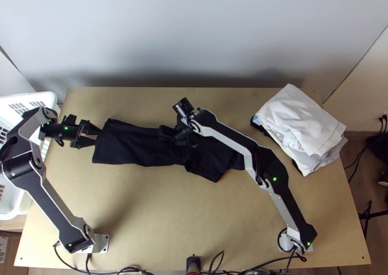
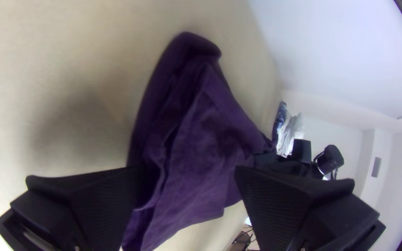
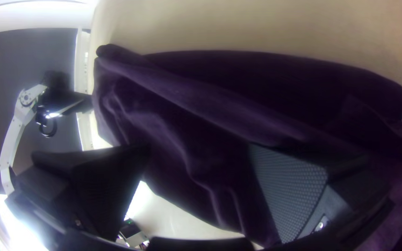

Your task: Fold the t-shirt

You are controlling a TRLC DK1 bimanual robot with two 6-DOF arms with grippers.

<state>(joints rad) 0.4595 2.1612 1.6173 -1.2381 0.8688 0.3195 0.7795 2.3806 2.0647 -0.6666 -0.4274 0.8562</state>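
Note:
A dark t-shirt [image 1: 140, 146] lies in a long, narrow, creased strip across the table, its right part wider and partly under the right arm. At the strip's left end is my left gripper [image 1: 91, 135], open, its fingertips at the cloth's edge. My right gripper [image 1: 180, 132] is over the middle of the shirt. In the left wrist view the left gripper [image 2: 189, 186] has its fingers apart, with the purple-looking shirt [image 2: 210, 135] between and beyond them. In the right wrist view the right gripper [image 3: 201, 162] is spread wide over the shirt [image 3: 187, 107].
A pile of white cloths [image 1: 300, 124] with a dark piece at its edge lies at the table's back right. A white basket [image 1: 46, 98] stands at the left edge. Bare wood [image 1: 165, 212] lies in front of the shirt, and cables run along the near edge.

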